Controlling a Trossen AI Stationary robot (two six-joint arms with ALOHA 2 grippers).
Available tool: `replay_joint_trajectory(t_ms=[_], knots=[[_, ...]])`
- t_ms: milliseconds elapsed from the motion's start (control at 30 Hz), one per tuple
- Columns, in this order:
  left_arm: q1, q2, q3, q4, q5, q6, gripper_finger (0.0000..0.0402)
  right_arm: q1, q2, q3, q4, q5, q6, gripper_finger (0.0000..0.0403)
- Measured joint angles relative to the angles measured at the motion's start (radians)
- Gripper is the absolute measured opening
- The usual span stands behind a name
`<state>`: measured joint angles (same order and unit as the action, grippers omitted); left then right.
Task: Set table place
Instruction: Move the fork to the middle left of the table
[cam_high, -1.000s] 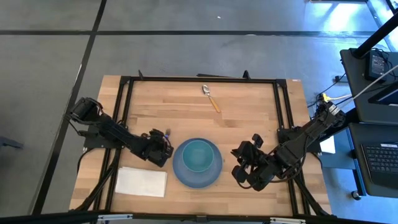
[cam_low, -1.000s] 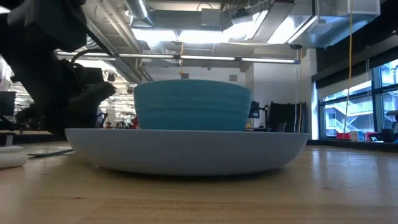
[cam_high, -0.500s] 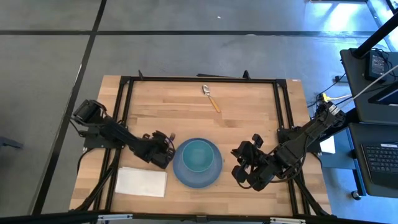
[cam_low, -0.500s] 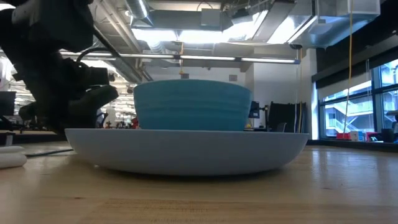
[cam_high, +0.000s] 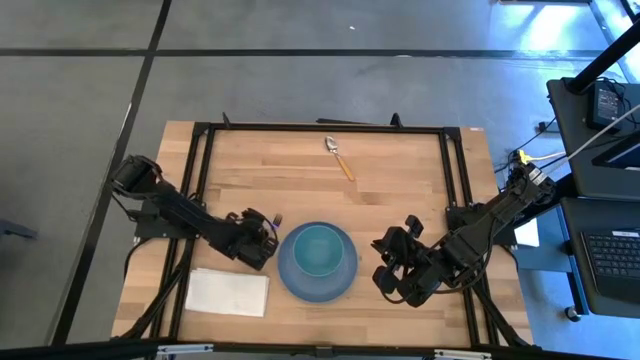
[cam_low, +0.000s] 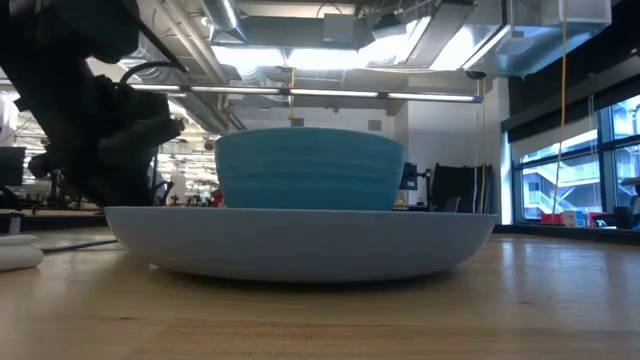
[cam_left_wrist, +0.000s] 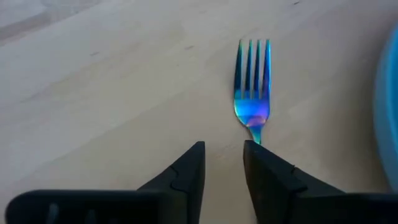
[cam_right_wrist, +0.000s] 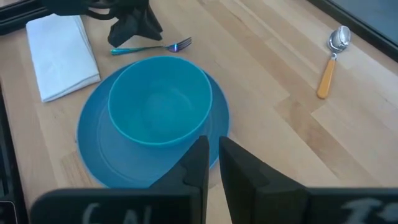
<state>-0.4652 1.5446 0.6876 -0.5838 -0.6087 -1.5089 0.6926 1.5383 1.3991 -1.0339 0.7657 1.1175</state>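
Note:
The teal-handled fork (cam_left_wrist: 251, 93) lies flat on the table just left of the blue plate (cam_high: 290, 275), tines toward the far edge. It also shows in the right wrist view (cam_right_wrist: 149, 47). The teal bowl (cam_high: 318, 250) sits in the plate. My left gripper (cam_left_wrist: 224, 149) hovers just above the fork's handle, slightly open. The handle runs out of sight behind one finger. My right gripper (cam_high: 385, 262) waits shut to the right of the plate. The white napkin (cam_high: 227, 292) lies at the near left. The orange-handled spoon (cam_high: 338, 156) lies near the far edge.
The black frame rails (cam_high: 195, 200) run along the tabletop's sides. Bare wood lies between the plate and the spoon and to the plate's right. In the low view the plate (cam_low: 300, 245) and bowl (cam_low: 308, 168) fill the middle.
My left gripper has risen a little. The fork has stayed flat on the table.

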Motion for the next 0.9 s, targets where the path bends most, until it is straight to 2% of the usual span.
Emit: replay_joint_trajectory(t_ms=[267, 567, 667, 833, 900], knots=[[-0.018, 0.039, 0.001, 0.069, 0.011, 0.0, 0.0129, 0.0, 0.0, 0.0, 0.004, -0.001, 0.0, 0.0042], [-0.028, 0.102, 0.005, 0.085, -0.005, -0.006, 0.0111, 0.0, 0.0, 0.0, 0.004, -0.001, 0.0, 0.0042], [-0.028, 0.101, 0.005, 0.087, -0.009, -0.006, 0.0092, 0.0, 0.0, 0.0, 0.004, -0.001, 0.0, 0.0042], [-0.027, 0.098, 0.003, 0.093, -0.015, -0.003, 0.0021, 0.0, 0.0, 0.0, 0.004, -0.001, 0.0, 0.0042], [-0.026, 0.098, 0.005, 0.094, -0.015, -0.008, 0.0009, 0.0, 0.0, 0.0, 0.004, -0.001, 0.0, 0.0042]])
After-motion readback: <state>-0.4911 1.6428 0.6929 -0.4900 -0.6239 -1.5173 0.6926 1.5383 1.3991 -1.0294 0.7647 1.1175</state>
